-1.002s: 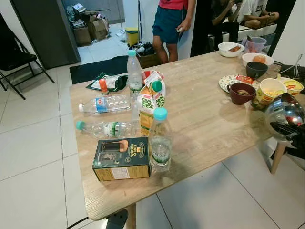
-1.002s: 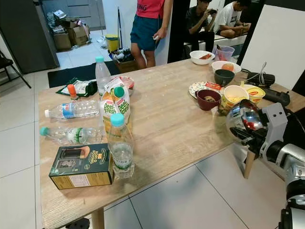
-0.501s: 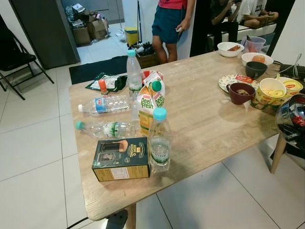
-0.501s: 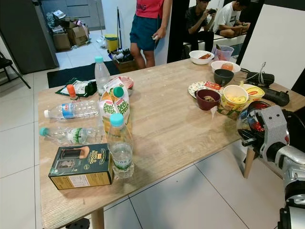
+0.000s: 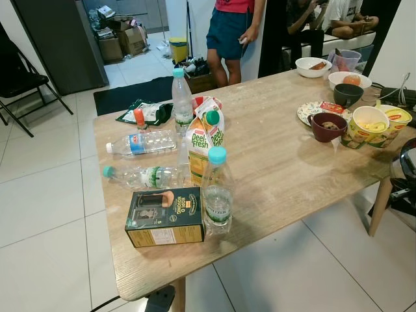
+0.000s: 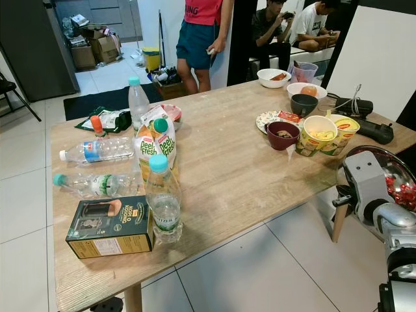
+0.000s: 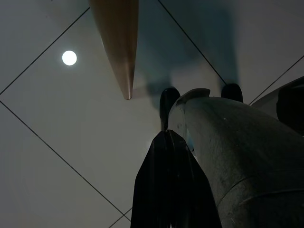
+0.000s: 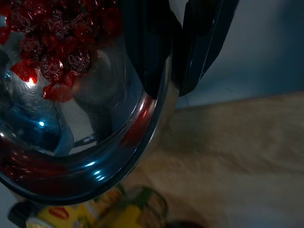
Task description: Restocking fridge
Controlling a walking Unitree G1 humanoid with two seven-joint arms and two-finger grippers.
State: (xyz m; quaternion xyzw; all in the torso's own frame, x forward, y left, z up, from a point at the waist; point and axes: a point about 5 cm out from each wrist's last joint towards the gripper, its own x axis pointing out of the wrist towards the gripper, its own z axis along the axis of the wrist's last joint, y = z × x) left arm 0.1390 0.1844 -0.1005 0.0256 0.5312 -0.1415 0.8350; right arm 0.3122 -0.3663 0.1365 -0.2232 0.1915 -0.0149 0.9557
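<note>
On the wooden table stand an upright water bottle with a teal cap, a Peel Fresh juice carton and a taller bottle. Two more bottles lie flat beside a green box. My right gripper is shut on the rim of a steel bowl that holds red wrapped sweets. The bowl hangs off the table's right edge, beside the noodle cups. The left arm hangs idle over the floor near a table leg.
Bowls, a plate and instant noodle cups crowd the table's right end. A person stands behind the table and others sit at the back right. A dark cabinet and a black folding chair stand at the back left.
My right arm has carried the steel bowl to the right and lower, away from over the table's edge. The things on the table have not moved.
</note>
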